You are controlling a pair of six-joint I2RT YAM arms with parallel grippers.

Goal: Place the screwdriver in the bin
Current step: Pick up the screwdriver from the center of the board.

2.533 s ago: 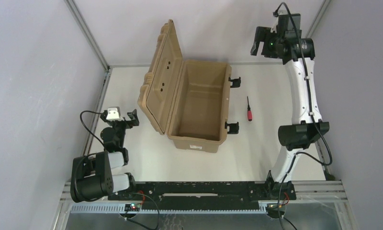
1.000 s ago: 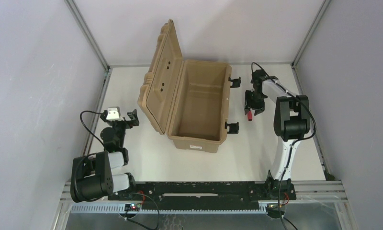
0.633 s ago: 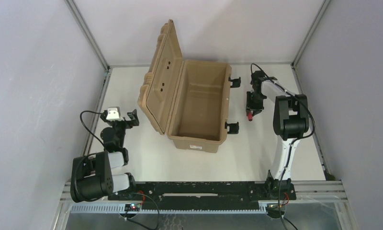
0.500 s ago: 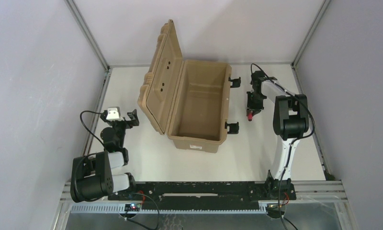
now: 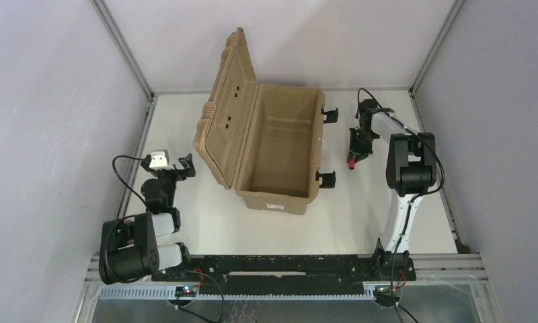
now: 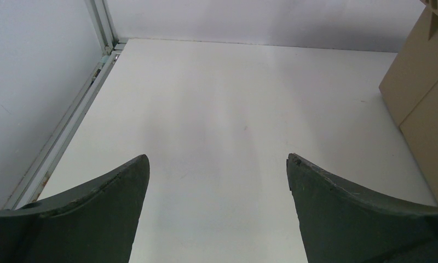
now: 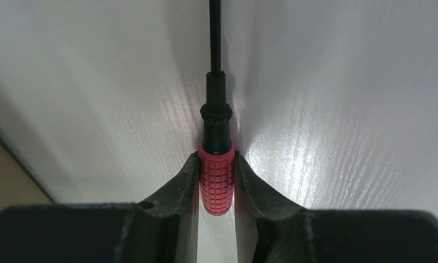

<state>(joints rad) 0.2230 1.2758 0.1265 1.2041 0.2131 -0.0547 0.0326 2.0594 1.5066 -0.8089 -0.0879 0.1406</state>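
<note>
The screwdriver (image 7: 217, 186) lies on the white table just right of the bin, its red handle toward me and its thin black shaft pointing away. My right gripper (image 7: 217, 160) is shut on the red handle, one finger pressed against each side. From above, the right gripper (image 5: 356, 148) sits low over the screwdriver (image 5: 351, 163), only whose red end shows. The bin (image 5: 273, 200) is a large tan case, standing open with its lid (image 5: 229, 101) raised to the left. My left gripper (image 6: 217, 164) is open over bare table with nothing between its fingers.
Two black latches (image 5: 327, 179) stick out from the bin's right wall, close to the right gripper. The bin's tan side (image 6: 425, 98) shows at the right edge of the left wrist view. A metal frame rail (image 5: 135, 145) borders the table on the left.
The right arm came down from the back wall to the screwdriver, and its jaws closed on the red handle within the last second. The left arm has not moved.
</note>
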